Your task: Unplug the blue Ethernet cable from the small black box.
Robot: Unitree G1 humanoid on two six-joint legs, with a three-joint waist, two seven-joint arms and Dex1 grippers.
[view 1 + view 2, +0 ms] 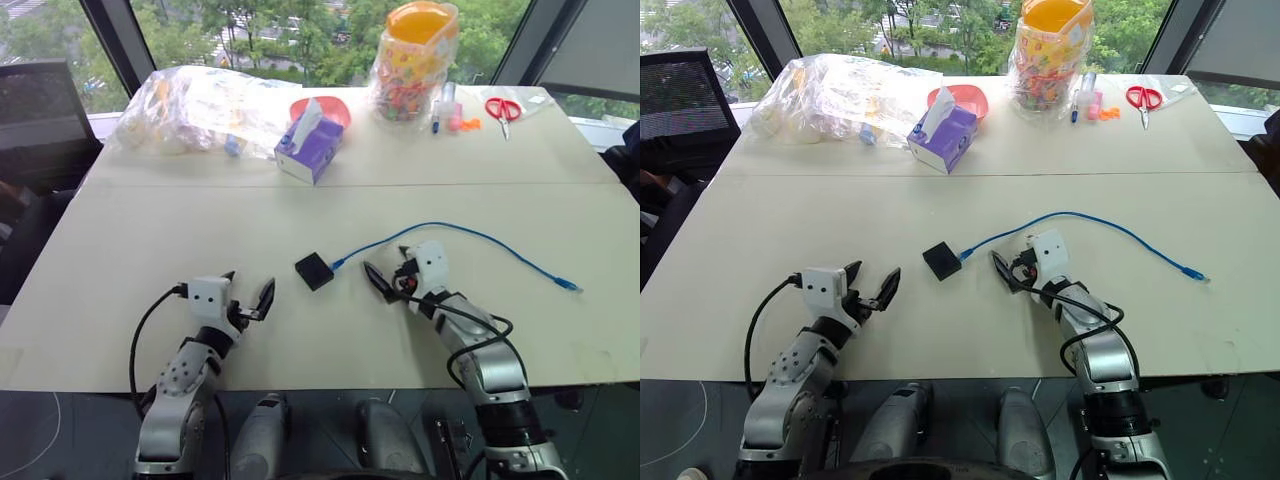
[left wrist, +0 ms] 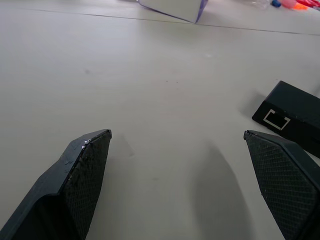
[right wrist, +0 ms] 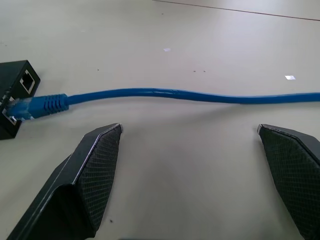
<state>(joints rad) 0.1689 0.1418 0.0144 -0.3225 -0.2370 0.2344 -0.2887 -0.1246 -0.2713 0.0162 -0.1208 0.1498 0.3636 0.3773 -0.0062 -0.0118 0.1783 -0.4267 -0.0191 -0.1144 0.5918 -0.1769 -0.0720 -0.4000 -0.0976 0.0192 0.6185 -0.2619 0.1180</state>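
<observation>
So there's one small black box (image 1: 313, 270), matte and squarish, sitting flat on the pale bench (image 1: 150, 230), and one blue Ethernet cable (image 1: 470, 236), thin and bright, still plugged into the box's side and curving away to a loose clear plug well off from the box. Two tools: the left tool (image 1: 250, 295) sits near the box on one side, fingers spread wide with nothing between them, and the right tool (image 1: 388, 272) just beside the cable on the box's other side, also spread and empty. Both have black fingers (image 3: 95, 170) with cross-hatched pads.
</observation>
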